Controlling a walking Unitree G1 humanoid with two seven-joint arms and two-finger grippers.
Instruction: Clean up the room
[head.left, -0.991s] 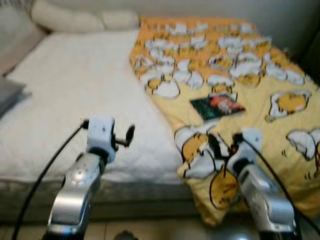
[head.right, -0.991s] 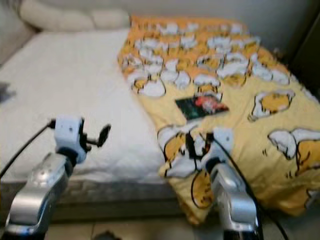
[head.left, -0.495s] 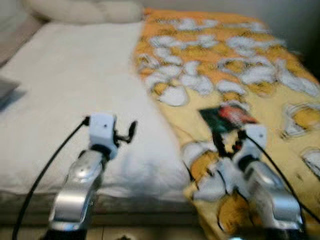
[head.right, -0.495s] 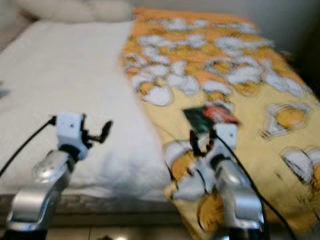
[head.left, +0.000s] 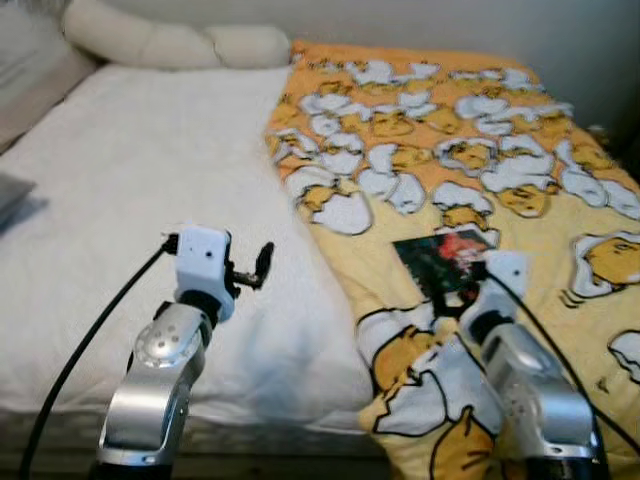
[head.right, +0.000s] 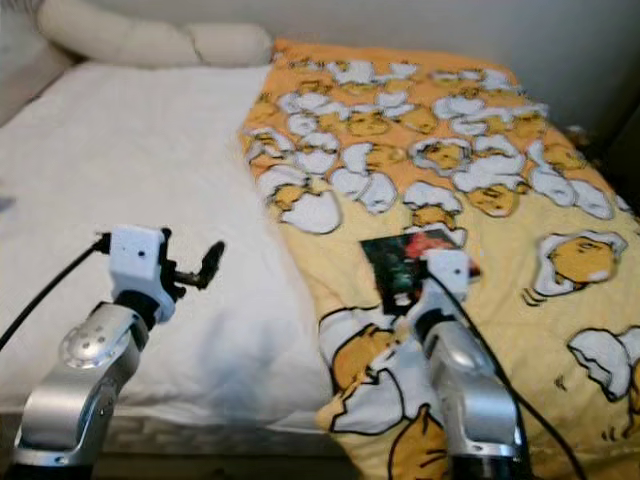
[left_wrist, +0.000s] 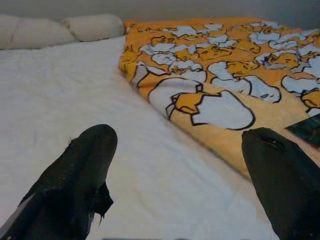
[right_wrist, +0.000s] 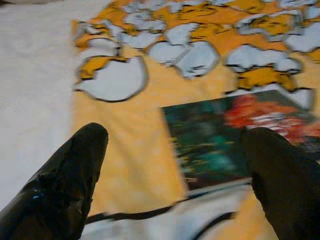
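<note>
Now R gripper (right_wrist: 172, 165) agape over book (right_wrist: 235, 137)

White mattress (head.left: 150, 180) beside yellow egg-print blanket (head.left: 470, 130); cream pillows (head.left: 170, 42) at head end.

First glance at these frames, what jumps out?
The yellow cartoon-egg blanket covering the bed's right half, beside the bare white mattress. A dark book with a red cover picture lies flat on the blanket; the right gripper hovers just short of it, jaws open.
</note>
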